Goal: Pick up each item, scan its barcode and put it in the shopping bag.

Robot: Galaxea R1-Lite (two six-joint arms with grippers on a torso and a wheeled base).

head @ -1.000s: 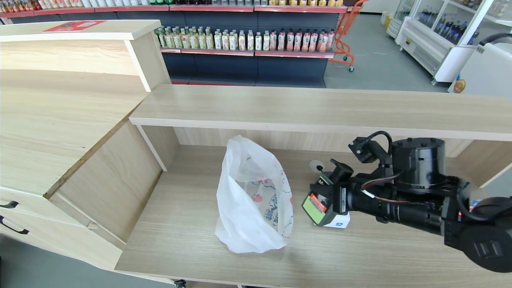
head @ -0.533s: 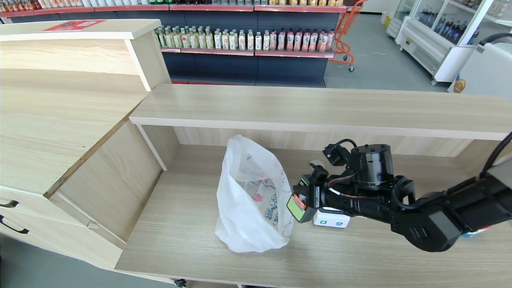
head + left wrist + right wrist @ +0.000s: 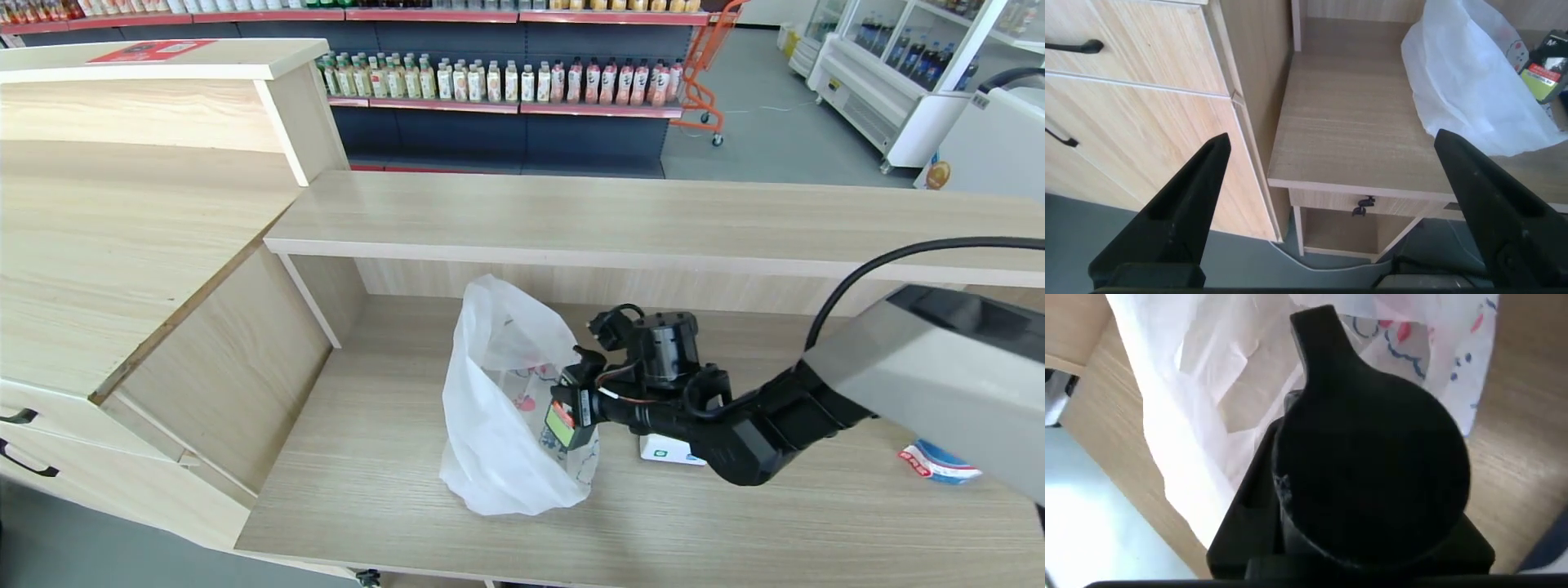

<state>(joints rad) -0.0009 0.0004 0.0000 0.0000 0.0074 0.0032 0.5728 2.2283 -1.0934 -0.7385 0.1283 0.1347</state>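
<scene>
- Leftmost, the drawer cabinet (image 3: 1135, 90) stands beside the counter (image 3: 384, 490). The left gripper (image 3: 1331, 212) hangs off the counter's near corner, at about 8 o'clock from the shopping bag (image 3: 498, 408). Its fingers (image 3: 1180, 212) are spread wide with nothing between them. Judgement: it is parked there to keep the bag's approach free.
- Shopping bag: white, thin film. It stands on the counter with its mouth gaping up and toward 3 o'clock, which suits a sideways feed from the right arm.
- Right gripper (image 3: 571, 406): pinches a small box (image 3: 560, 425) with a green and red label. It sits at the bag's 3 o'clock rim, and the box overlaps the film. I cannot tell whether the box is inside the mouth or only touching the rim.
- Judgement: this is the bagging step for this box, and the release is not yet made.
- White scanner block (image 3: 671, 450): lies on the counter at 4 o'clock from the gripper, partly under the arm.
- Packet (image 3: 939, 464), blue and red: lies flat well apart at 3 o'clock, not yet bagged.
- Obstruction: the slack rim could fold under the box, and the raised ledge (image 3: 653, 216) stands behind at 12 o'clock.
</scene>
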